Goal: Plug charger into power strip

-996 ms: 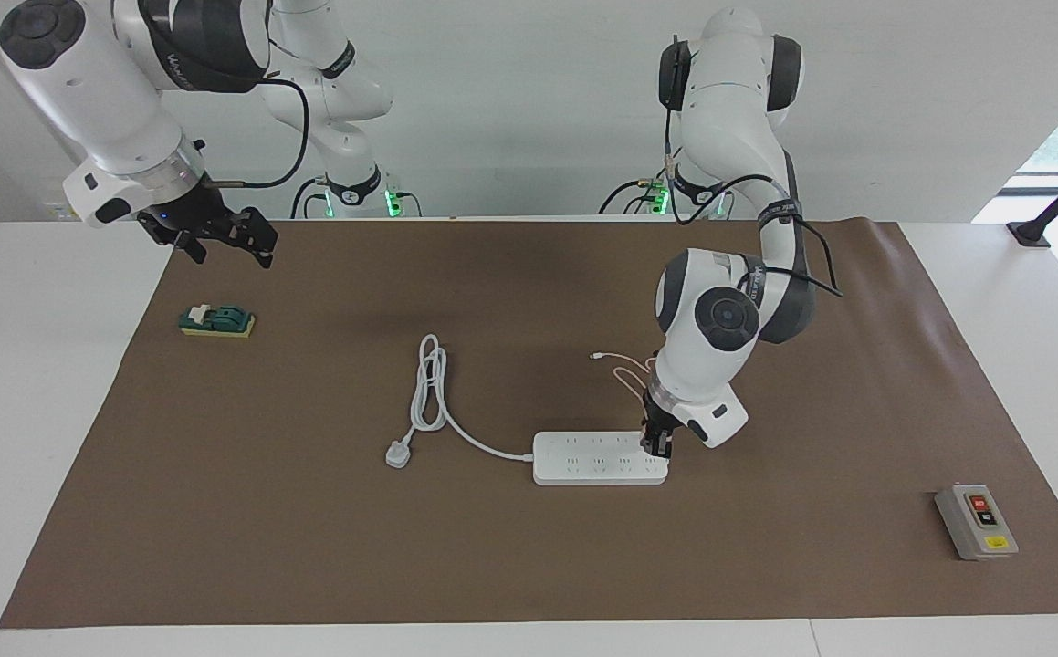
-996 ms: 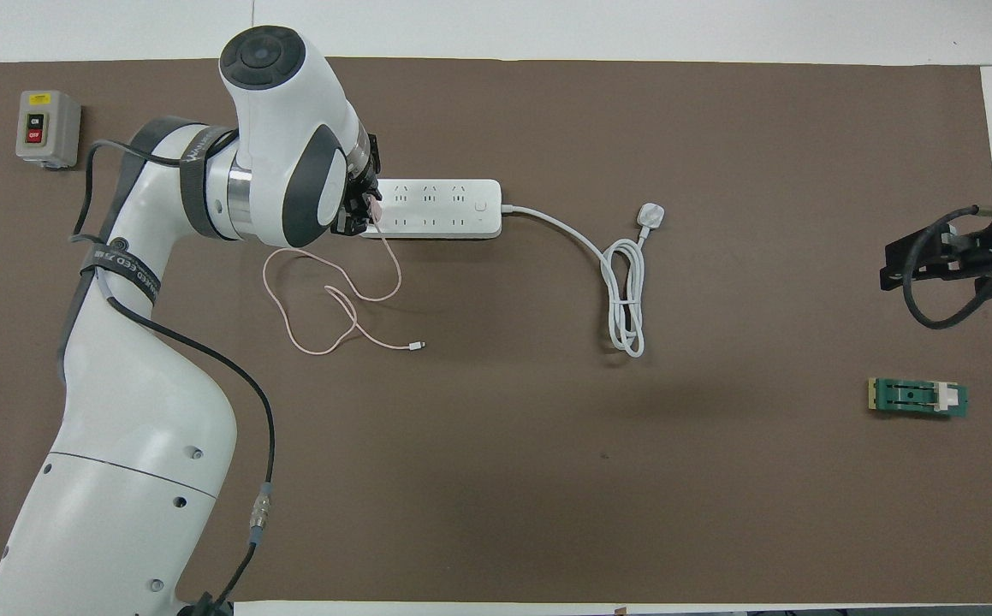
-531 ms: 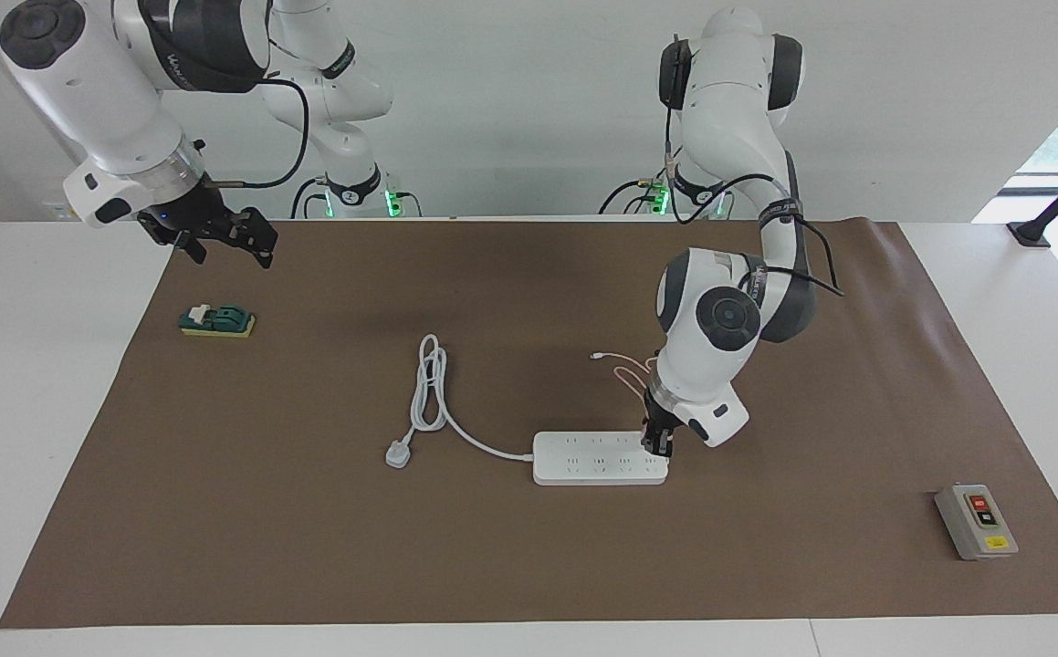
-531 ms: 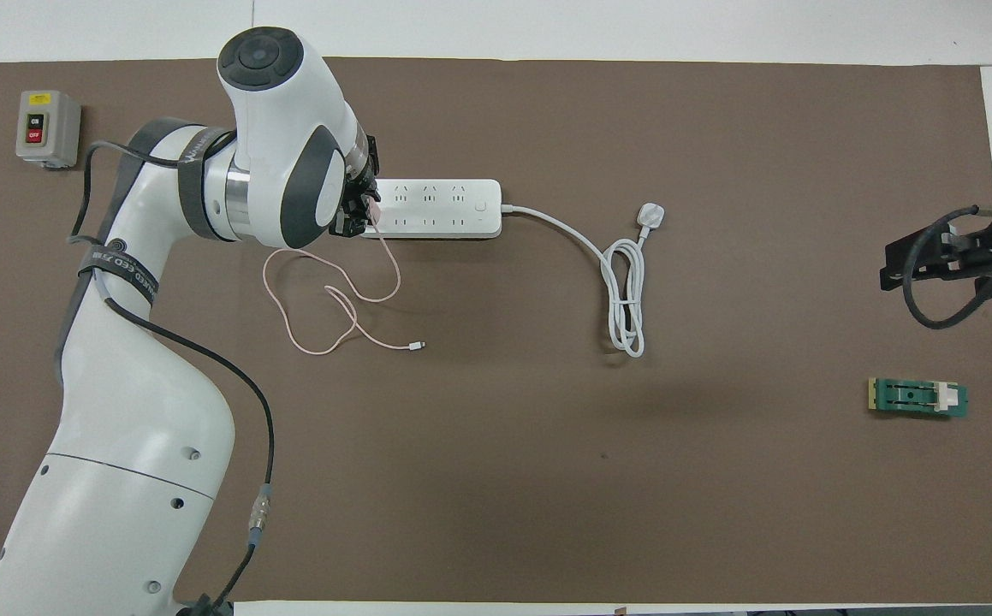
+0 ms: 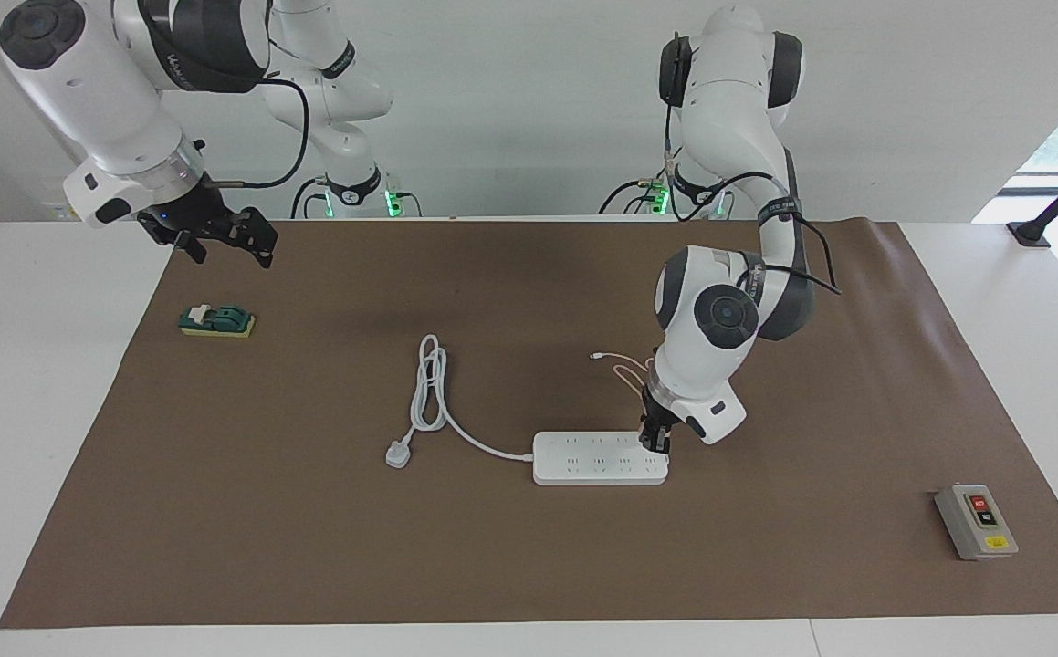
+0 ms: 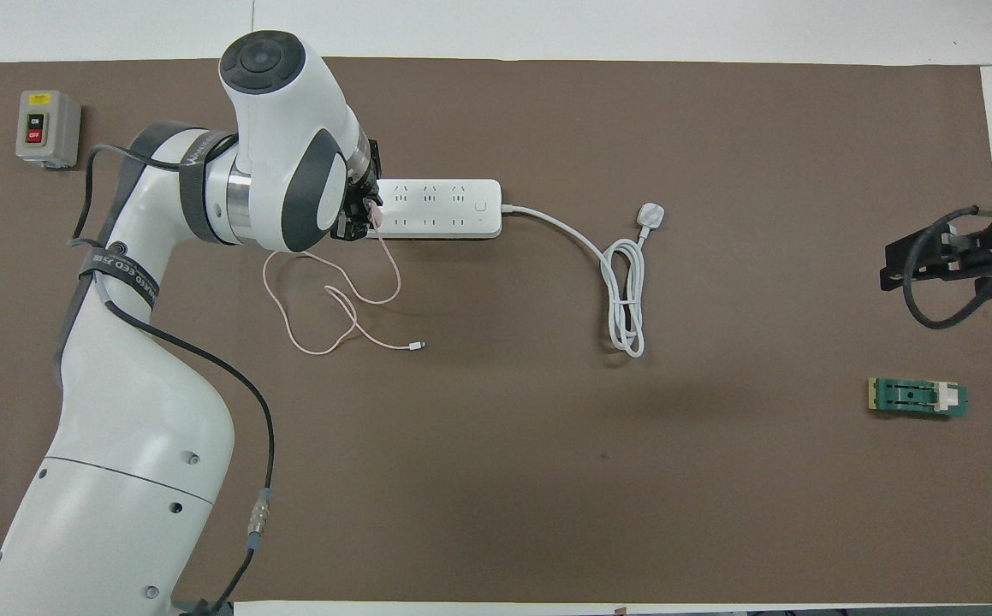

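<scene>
In the facing view, your left hand (image 5: 655, 444) points straight down over the end of the power strip (image 5: 598, 458) that lies toward the left arm's end of the tabletop (image 5: 510, 566), its fingers pinched tight on the charger, which is hidden between them here. The strip lies flat on the brown mat, and its thick white cord (image 5: 437, 392) loops nearer to the robots than the strip and ends in a white plug (image 5: 398, 453) just beside that loop. Your right hand (image 5: 229, 239) waits in the air, fingers spread wide and holding nothing, over the mat's edge near a green block (image 5: 216, 320). A grey button box (image 5: 976, 521) sits well apart from the strip. In the overhead view, the left hand (image 6: 365, 212) covers that same end of the power strip (image 6: 440, 208), and a bit of the pink charger (image 6: 373, 214) shows at the fingertips. Its thin pink cable (image 6: 324, 299) trails nearer to the robots than the strip, curling to a small white connector (image 6: 415, 346). The right hand (image 6: 932, 259) hangs well apart from the strip.
</scene>
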### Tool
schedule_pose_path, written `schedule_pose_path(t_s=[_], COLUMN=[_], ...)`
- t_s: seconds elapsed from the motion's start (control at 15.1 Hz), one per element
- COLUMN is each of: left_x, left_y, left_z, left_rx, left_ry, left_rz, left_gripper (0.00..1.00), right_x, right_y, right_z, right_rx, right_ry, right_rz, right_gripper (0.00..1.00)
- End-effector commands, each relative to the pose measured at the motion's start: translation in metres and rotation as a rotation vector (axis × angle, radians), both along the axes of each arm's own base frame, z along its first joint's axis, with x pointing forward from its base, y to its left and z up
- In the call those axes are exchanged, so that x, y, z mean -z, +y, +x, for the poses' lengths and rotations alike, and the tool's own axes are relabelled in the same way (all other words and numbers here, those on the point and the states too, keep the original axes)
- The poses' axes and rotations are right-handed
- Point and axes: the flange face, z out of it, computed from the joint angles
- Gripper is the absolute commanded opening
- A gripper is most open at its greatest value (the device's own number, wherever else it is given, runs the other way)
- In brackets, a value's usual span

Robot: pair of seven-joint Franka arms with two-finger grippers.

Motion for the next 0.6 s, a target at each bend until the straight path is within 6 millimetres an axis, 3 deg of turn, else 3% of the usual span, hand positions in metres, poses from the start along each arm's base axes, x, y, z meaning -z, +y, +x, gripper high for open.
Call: schedule_pose_path(t_s=[0.0, 0.53], left_x=[0.0051, 0.0134], left_y=[0.0018, 0.0006], left_z=[-0.006, -0.0044], left_rx=[0.007, 0.007], left_ry=[-0.003, -0.011], left_rz=[-0.013, -0.01], left_gripper=[0.0, 0.0], right_x=[-0.0027, -0.0027], right_y=[-0.0015, -0.0015], right_z=[-0.0029, -0.0029], right_rx=[-0.028, -0.028], right_ry=[0.009, 0.009], right_rz=[-0.008, -0.008], right_gripper=[1.0, 1.0])
